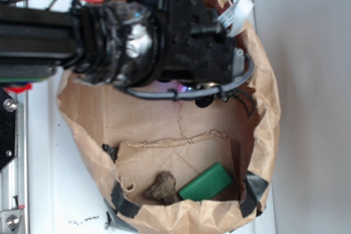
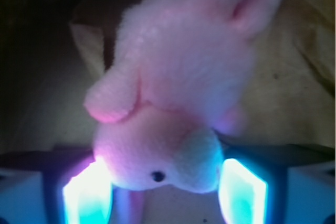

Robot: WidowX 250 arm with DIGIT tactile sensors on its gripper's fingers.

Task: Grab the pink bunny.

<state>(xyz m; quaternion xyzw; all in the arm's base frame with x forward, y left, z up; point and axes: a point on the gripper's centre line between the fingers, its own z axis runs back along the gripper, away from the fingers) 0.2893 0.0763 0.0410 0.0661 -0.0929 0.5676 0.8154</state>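
Inside the brown paper bag (image 1: 98, 119) on the white table (image 1: 44, 190), I see the black arm (image 1: 109, 36) reaching over the upper part, while the green block (image 1: 205, 183) and the brown lumpy object (image 1: 163, 188) lie side by side near the lower wall. On the wrist view the pink bunny (image 2: 173, 93) fills the frame, its head between the two glowing fingers (image 2: 241, 192) of the end effector (image 2: 163, 192), which stands close on both sides of it; I cannot tell whether it presses the head.

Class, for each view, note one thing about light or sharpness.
Exterior view: sharp and evenly lit, with glare on the arm's glossy wrap. Wrist view: the pink bunny is soft and blurry, the background dark, and the claw fingers glow cyan-white.
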